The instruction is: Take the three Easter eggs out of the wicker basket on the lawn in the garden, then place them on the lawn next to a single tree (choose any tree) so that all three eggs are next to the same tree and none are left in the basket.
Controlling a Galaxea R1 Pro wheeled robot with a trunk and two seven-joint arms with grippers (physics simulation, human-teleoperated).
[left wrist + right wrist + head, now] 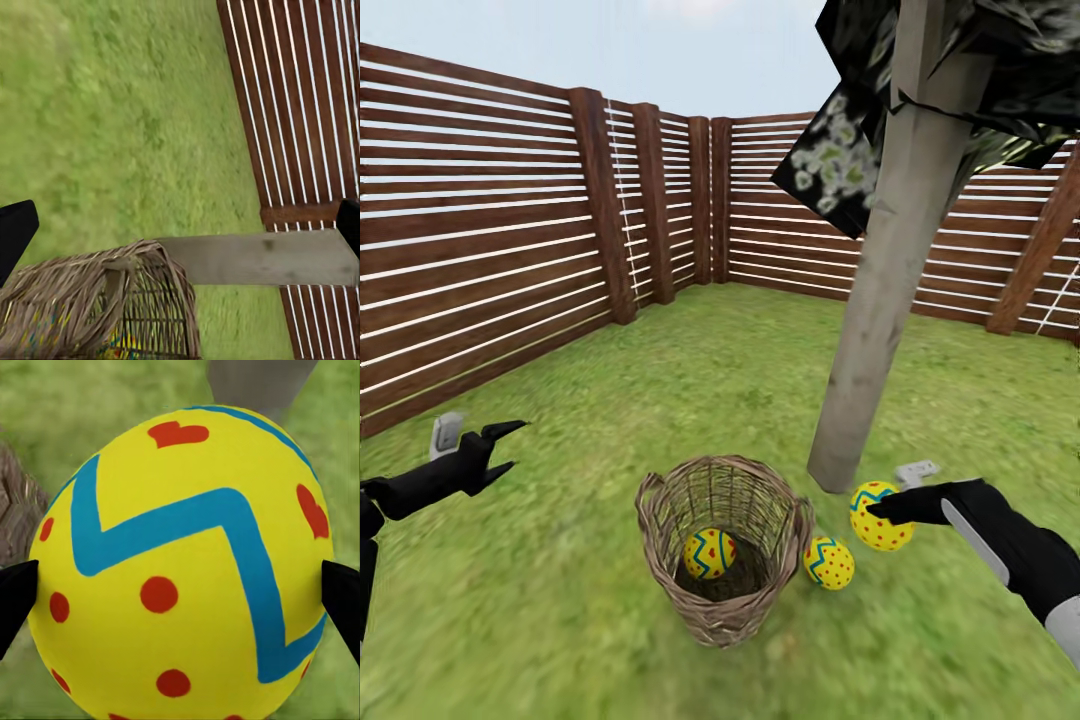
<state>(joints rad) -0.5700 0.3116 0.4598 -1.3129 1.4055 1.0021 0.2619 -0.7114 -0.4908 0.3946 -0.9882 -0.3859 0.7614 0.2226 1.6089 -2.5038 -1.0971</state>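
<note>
One egg [710,553] is left at the bottom of the basket [725,545], which is stood upright on the grass [660,400] just in front of the tree [875,330]. A second egg [829,562] is laid on the grass touching or just beside the basket's right wall, near the foot of the trunk. The third egg [879,516] is found at the base of the trunk, between the fingertips of the right gripper [880,512].

In the right wrist view this third egg [184,566] is flanked by the two dark fingertips [15,596], one at each side at its widest part, with its long axis roughly upright between them. It is judged to be gripped, or at least touched on both sides; whether it is already rested on the grass cannot be told.

The left gripper [508,448] is held well to the left of the basket, its fingers spread apart and nothing between them. In the left wrist view the basket [97,307] and the trunk [262,257] are seen ahead of it, with the fence [300,105] beyond.

The remaining egg is judged about equally reachable by either arm, but only the left is free, and a reach down into the basket from above is called for.
</note>
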